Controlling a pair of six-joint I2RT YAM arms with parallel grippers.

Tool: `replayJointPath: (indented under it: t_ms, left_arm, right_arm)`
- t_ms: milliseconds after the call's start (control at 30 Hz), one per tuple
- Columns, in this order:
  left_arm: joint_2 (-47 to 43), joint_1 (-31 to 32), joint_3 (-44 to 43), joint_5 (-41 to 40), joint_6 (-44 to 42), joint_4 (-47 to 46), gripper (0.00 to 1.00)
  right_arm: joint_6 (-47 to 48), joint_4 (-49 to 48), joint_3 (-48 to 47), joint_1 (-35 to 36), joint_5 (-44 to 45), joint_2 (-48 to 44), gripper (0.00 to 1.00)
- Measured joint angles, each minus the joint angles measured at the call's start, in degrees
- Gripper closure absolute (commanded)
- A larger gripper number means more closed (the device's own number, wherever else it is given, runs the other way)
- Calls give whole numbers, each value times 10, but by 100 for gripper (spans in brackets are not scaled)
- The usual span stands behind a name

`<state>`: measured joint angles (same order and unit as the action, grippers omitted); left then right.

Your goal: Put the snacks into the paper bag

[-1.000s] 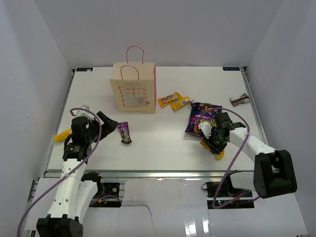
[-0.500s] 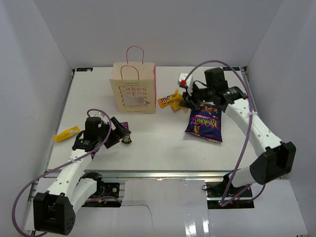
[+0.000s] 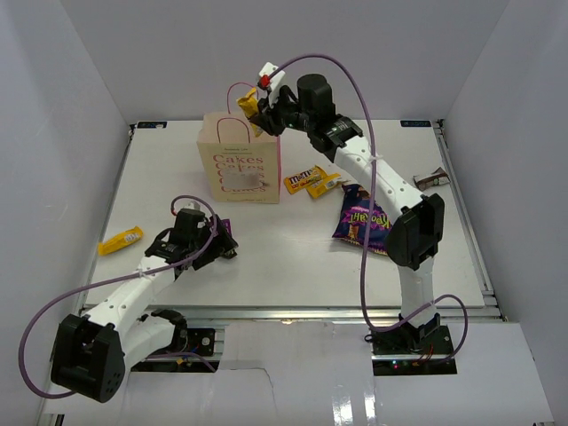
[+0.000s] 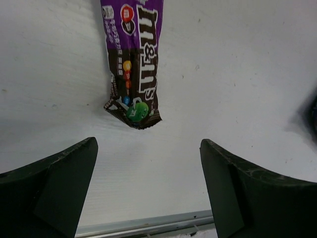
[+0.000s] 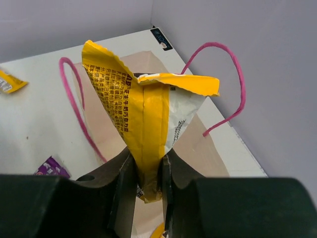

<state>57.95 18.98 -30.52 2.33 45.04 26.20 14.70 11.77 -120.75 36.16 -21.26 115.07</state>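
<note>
White table (image 3: 293,266), white walls all round — the paper bag (image 3: 240,169) stands upright near the far edge. The right gripper (image 5: 143,173) pinches a yellow packet (image 5: 141,114) just above the bag's open mouth. The left gripper (image 4: 148,183), jaws spread wide, hovers over the dark purple packet (image 4: 133,59) toward the near edge.

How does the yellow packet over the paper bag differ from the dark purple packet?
The yellow packet is held aloft over the paper bag; the dark purple packet lies flat on the table. The right gripper has jaws shut on the yellow packet; the left gripper, jaws open, does not touch the dark purple packet. Both are small candy packets outside the bag.
</note>
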Motion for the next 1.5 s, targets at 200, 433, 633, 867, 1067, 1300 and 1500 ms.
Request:
replayJointPath:
  t_ms: [200,433,633,867,1067,1300,1500]
  left_arm:
    - [25,0,-28,-45,-16,-9,6]
    - [101,0,-52,-61,-38,-26,15]
    - [163,0,-84,-65,-55,-56,24]
    - [221,0,-96,-70,-70,-74,41]
    - [225,0,-96,-80,-77,-76,52]
    - [230,0,-93,-84,-84,-84,74]
    - [173,0,-87,-91,-93,-64,94]
  right_arm:
    - [-24,-46,2,10,37,26,37]
    - [-25,-70,56,6,53,-3,2]
    - [-19,-61,197,-47,-52,-117,4]
    - [18,-42,371,-132,-179,-267,2]
    - [54,-5,480,-159,-231,-347,1]
    - [58,17,555,-207,-250,-389,0]
    - [56,20,582,-238,-254,-408,0]
